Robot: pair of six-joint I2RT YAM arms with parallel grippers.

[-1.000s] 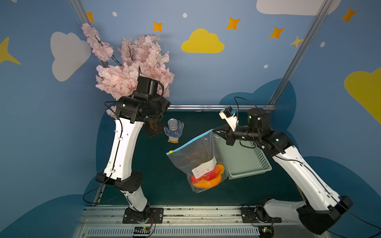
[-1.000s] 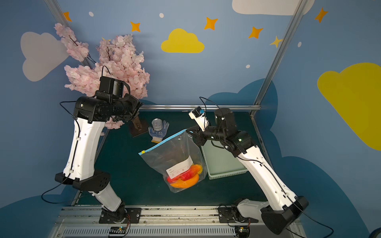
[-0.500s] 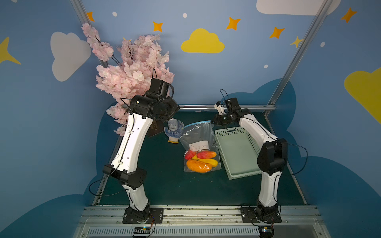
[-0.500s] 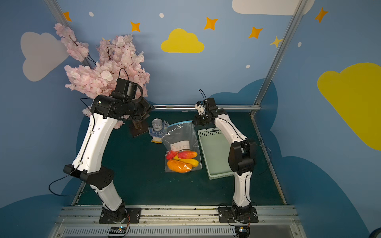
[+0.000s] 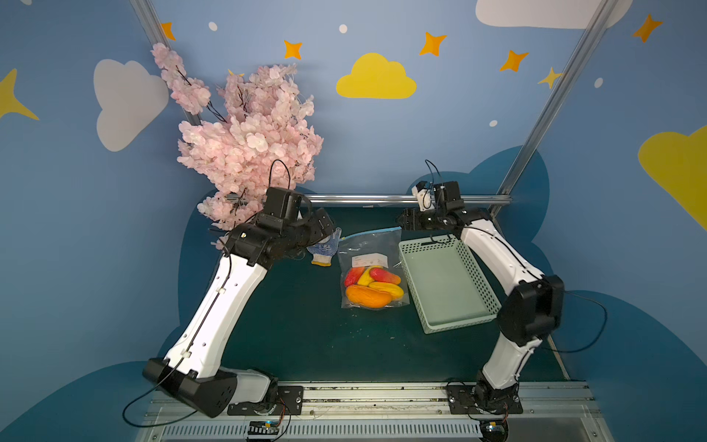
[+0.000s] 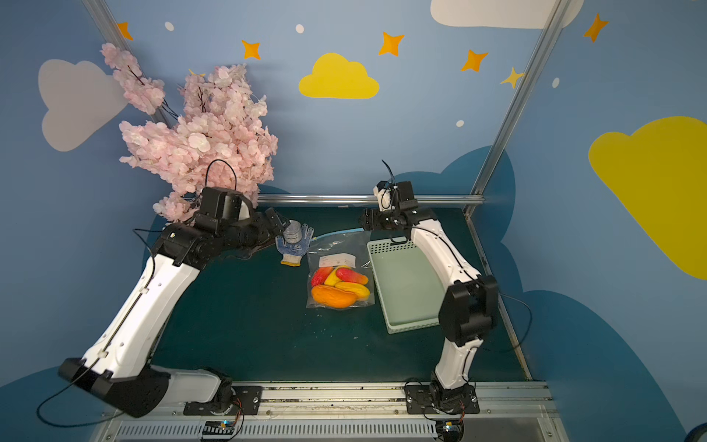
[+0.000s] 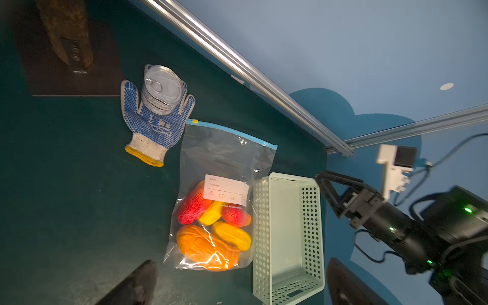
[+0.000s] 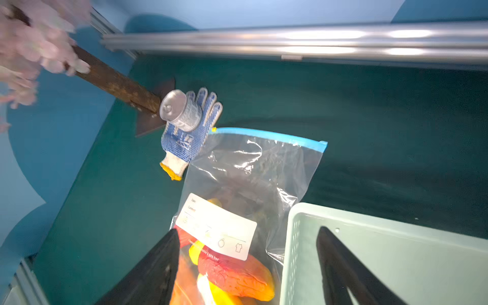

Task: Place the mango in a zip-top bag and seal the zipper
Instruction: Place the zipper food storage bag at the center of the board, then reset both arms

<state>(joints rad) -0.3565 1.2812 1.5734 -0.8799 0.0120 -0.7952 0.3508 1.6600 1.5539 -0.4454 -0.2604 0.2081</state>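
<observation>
**Operator:** Grippers first. What have I got?

**Inspector:** Your left gripper (image 5: 325, 225) has its fingers spread wide with nothing between them, raised near the glove (image 5: 324, 248). Your right gripper (image 5: 401, 221) is likewise spread wide and empty, above the far corner of the basket (image 5: 447, 291). Neither touches the bag.

**Operator:** And the bag?

**Inspector:** The zip-top bag (image 5: 373, 248) lies flat on the mat (image 5: 298, 329), between glove and basket. The mangoes (image 5: 373, 287) are inside, bunched at the closed end nearest your arm bases. The zipper (image 5: 370, 232) runs along the far edge, facing the rear rail (image 5: 363, 199). I cannot tell whether it is pressed shut along its length.

**Operator:** Edges?

**Inspector:** The bag's right edge lies against the basket's wall. The zipper's left corner sits just beside the glove's fingers; I cannot confirm contact there. A can (image 6: 292, 232) stands on the glove.

**Operator:** Room to move?

**Inspector:** A strip of bare mat lies between zipper and rail. You have broad bare mat on the near side of the bag and to its left, nearer you than the glove. The blossom tree (image 5: 245, 141) crowds your left arm's far corner.
</observation>
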